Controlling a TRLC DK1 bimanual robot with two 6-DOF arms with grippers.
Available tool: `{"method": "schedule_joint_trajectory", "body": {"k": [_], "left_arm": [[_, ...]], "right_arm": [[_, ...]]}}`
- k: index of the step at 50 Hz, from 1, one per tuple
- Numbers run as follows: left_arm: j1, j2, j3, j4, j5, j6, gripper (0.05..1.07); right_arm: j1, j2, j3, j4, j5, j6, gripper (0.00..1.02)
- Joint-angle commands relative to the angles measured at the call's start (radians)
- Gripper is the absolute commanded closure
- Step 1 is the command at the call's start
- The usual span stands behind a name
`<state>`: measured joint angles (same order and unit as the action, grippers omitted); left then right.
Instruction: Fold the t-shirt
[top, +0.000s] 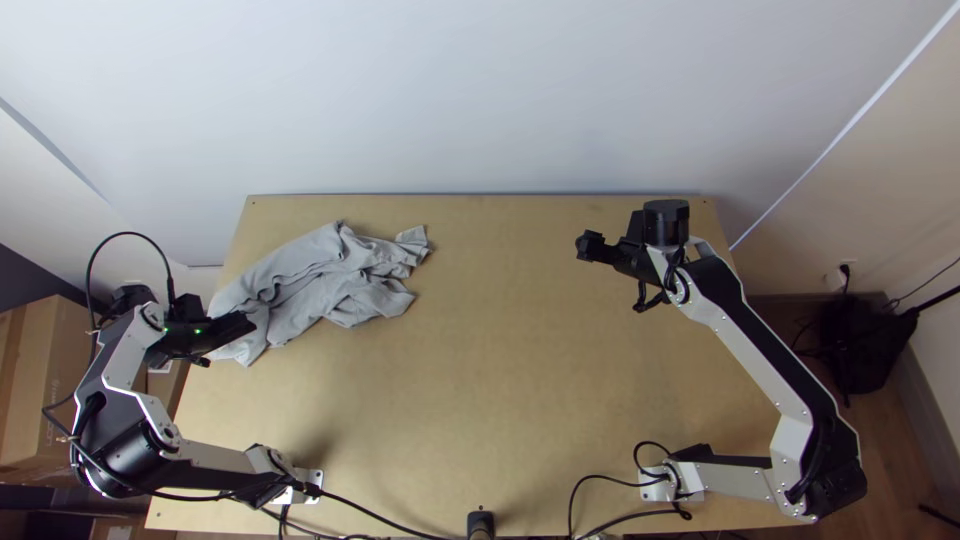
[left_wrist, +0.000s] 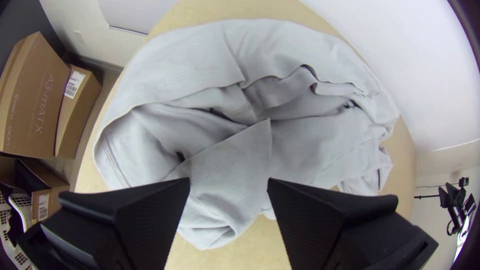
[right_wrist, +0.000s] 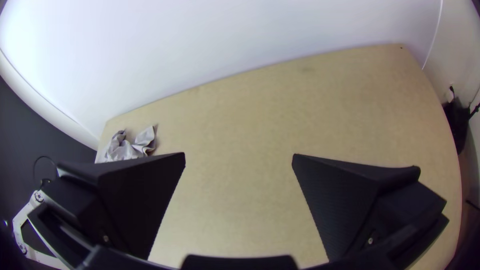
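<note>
Toward the left edge of the desk (top: 480, 370), the left gripper (top: 246, 323) hung over the near-left end of the grey t-shirt (top: 340, 275), its fingers spread, pinching nothing. The t-shirt lay bunched and wrinkled across the desk's far-left part, with loose folds overlapping. Well to the right, the right gripper (top: 587, 246) hung above bare desk, its fingers spread wide apart too.

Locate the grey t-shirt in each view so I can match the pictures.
Top view: the t-shirt lies bunched on the table's left side.
Left wrist view: its folds show beyond and between the left gripper's fingers.
Right wrist view: its crumpled end shows beyond one of the right gripper's fingers.
Shared landmark: the table's edge along the white wall.
</note>
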<state>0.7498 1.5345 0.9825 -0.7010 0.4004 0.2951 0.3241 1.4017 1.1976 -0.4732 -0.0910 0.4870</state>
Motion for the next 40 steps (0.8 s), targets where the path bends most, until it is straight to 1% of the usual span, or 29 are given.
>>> {"method": "schedule_joint_trajectory", "body": {"k": [1, 25, 26, 29, 30, 32, 33, 34, 40], "left_arm": [[0.003, 0.033, -0.034, 0.006, -0.003, -0.008, 0.37], [-0.004, 0.059, -0.1, 0.064, -0.058, -0.002, 0.37], [-0.004, 0.058, -0.104, 0.066, -0.058, 0.003, 0.4], [-0.006, 0.055, -0.111, 0.077, -0.058, 0.003, 0.59], [-0.006, 0.053, -0.114, 0.081, -0.057, 0.003, 0.67], [-0.006, 0.053, -0.117, 0.083, -0.057, 0.004, 0.86], [-0.006, 0.055, -0.117, 0.083, -0.057, 0.004, 1.01], [-0.006, 0.056, -0.117, 0.083, -0.057, 0.004, 1.05], [0.0, 0.026, -0.119, 0.058, -0.058, 0.013, 1.05]], "right_arm": [[-0.008, 0.014, -0.003, -0.002, 0.01, 0.015, 0.04], [0.0, 0.028, -0.016, 0.008, 0.01, 0.013, 0.04], [0.001, 0.028, -0.016, 0.008, 0.01, 0.013, 0.04], [0.003, 0.033, -0.016, 0.011, 0.01, 0.013, 0.04], [0.004, 0.033, -0.016, 0.013, 0.01, 0.013, 0.04], [0.006, 0.036, -0.015, 0.016, 0.01, 0.013, 0.04], [0.007, 0.037, -0.015, 0.016, 0.01, 0.013, 0.04], [0.01, 0.039, -0.015, 0.018, 0.01, 0.012, 0.04], [0.05, 0.066, -0.006, 0.03, 0.01, 0.001, 0.04]]}}
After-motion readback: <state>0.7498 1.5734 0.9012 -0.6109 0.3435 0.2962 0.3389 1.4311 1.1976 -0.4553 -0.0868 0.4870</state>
